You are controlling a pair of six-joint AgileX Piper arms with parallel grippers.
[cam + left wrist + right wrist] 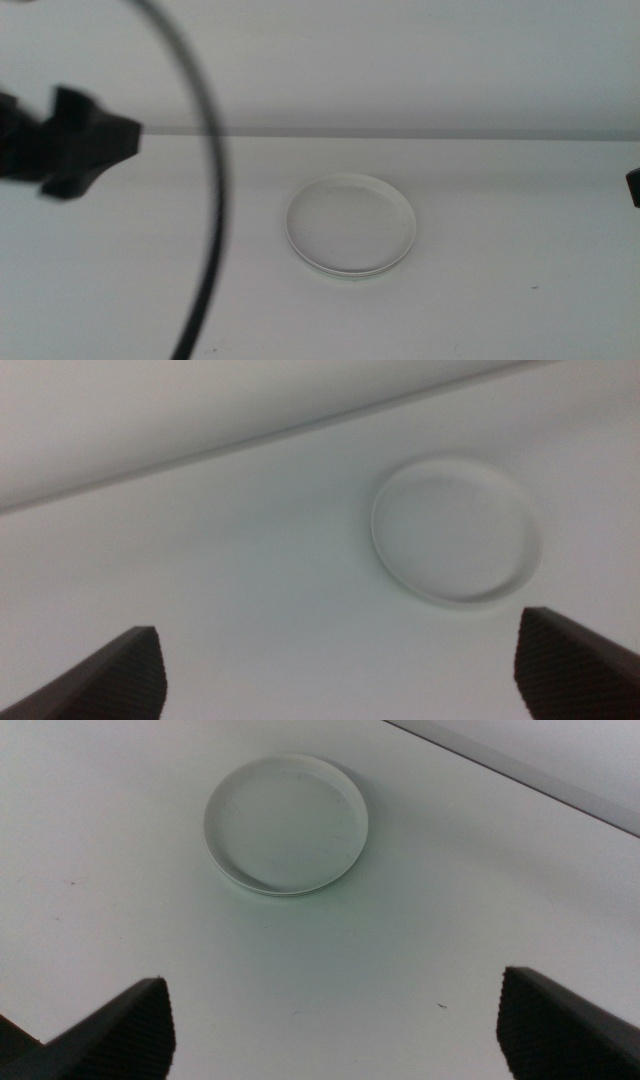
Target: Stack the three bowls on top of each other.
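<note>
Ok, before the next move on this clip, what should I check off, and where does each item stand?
1. Bowls in one pile: ok. A single stack sits mid-table, white bowl on top, a mint-tinted rim peeking out below.
2. All three bowls in it: cannot tell; the lower layers are mostly hidden.
3. Stack sits level and centred: ok, rims nearly flush.
4. Left gripper free: ok, jaws open, nothing held, well away from the stack.
5. Right gripper free: ok, jaws open, nothing held, back from the stack.
6. Cable clear of stack: ok in the middle view.

One bowl stack (350,225); two hands, one cable.
</note>
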